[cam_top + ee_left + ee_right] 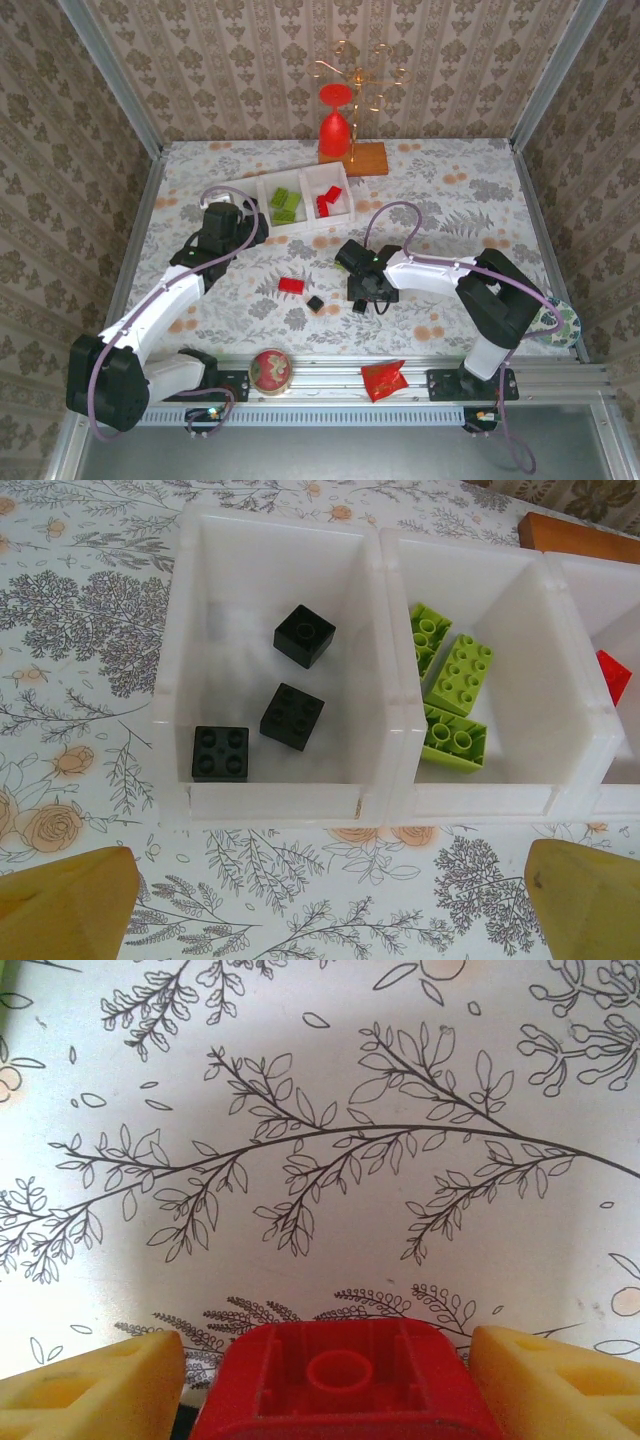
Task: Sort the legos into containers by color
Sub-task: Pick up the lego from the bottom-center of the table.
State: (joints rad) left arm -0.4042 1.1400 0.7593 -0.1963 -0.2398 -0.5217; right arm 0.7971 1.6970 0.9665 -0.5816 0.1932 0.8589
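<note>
The white three-compartment tray (303, 229) lies at the back centre. In the left wrist view its left compartment holds three black legos (292, 716), the middle one lime green legos (455, 680), and the right one a red lego (613, 675). My left gripper (335, 910) hangs open just in front of the tray wall (390, 680), holding nothing. My right gripper (325, 1360) is low over the table with a red lego (340, 1375), hollow side up, between its yellow fingers (100, 1380); thin gaps show on both sides. A loose red lego (291, 285) and a loose black one (315, 303) lie mid-table, left of the right gripper (362, 300).
A red goblet (335, 125) hangs from a gold rack on a wooden base (368, 158) behind the tray. A round red tin (270, 370) and a crinkled red packet (384, 380) sit at the near rail. A patterned plate (560, 322) lies at the right edge.
</note>
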